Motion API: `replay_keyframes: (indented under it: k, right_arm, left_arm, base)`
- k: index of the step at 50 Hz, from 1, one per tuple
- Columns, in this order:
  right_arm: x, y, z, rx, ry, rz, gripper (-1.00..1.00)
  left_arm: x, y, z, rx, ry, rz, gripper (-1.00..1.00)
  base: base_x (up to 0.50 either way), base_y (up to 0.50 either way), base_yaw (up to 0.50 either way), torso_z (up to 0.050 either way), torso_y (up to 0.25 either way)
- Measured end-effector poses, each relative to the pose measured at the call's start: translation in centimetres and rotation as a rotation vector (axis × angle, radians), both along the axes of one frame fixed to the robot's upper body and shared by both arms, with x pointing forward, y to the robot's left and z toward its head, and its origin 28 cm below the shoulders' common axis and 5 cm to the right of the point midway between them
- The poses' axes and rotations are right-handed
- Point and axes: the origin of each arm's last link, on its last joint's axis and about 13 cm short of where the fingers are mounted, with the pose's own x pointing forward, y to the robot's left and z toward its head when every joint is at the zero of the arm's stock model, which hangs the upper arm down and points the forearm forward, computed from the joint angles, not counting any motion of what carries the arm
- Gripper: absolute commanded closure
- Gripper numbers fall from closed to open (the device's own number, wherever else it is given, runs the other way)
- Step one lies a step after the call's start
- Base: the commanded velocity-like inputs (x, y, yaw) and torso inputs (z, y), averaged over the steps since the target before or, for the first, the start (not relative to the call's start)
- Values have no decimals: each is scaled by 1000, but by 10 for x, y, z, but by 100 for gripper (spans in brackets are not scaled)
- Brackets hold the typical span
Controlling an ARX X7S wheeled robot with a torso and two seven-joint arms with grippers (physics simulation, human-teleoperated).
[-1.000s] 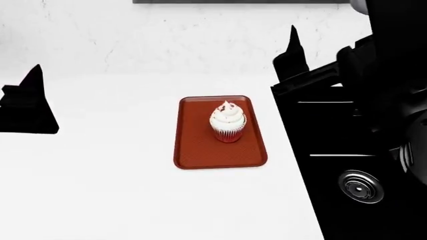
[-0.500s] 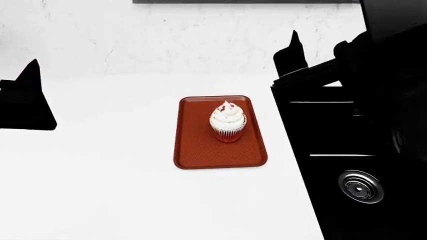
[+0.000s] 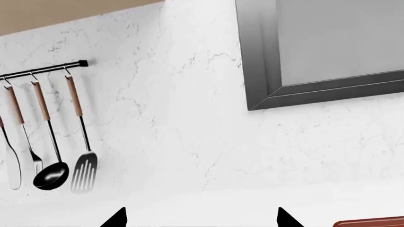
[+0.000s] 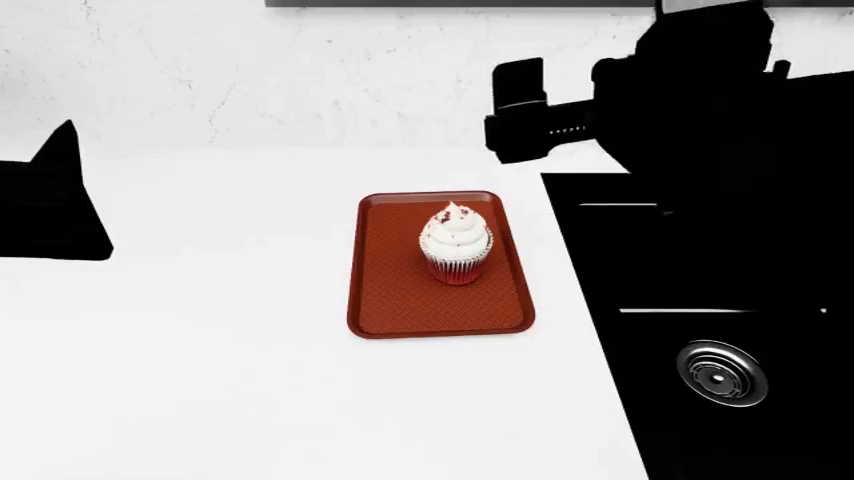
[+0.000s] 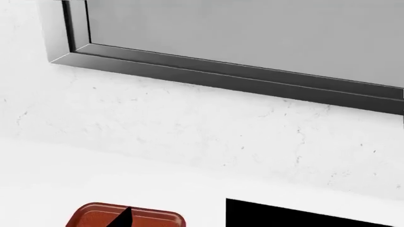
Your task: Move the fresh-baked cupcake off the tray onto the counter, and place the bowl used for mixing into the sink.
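The cupcake [image 4: 457, 244] is pictured upright on the tray [image 4: 387, 300]; a gentle liner-level grasp is advised. Left gripper [image 3: 198, 218] fingertips are spread; right gripper's state cannot be told.

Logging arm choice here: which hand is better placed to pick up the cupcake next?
Probably the right hand: it hangs just behind the tray holding the cupcake, while the left hand sits far off.

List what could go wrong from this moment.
1. The cupcake stands tall on the tray; a sideways knock from the right tool could topple it or smear the frosting.
2. The tray lies close to the sink, so a shove could slide it over that edge.
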Motion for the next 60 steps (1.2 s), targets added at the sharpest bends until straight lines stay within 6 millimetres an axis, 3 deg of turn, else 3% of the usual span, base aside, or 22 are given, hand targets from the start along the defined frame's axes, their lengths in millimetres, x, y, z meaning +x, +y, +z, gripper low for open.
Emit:
replay_keyframes:
  k: [20,60]
  right_arm:
    - [25,17,-29,120,105,78,-100]
    - [44,31,-66,90,186,131,-100]
  left_arm:
    - [1,0,-3,-7,5,3,-100]
    - [2,0,-7,-11,12,10,-100]
  base:
    - [0,0,0,0,0]
    - [0,0,0,0,0]
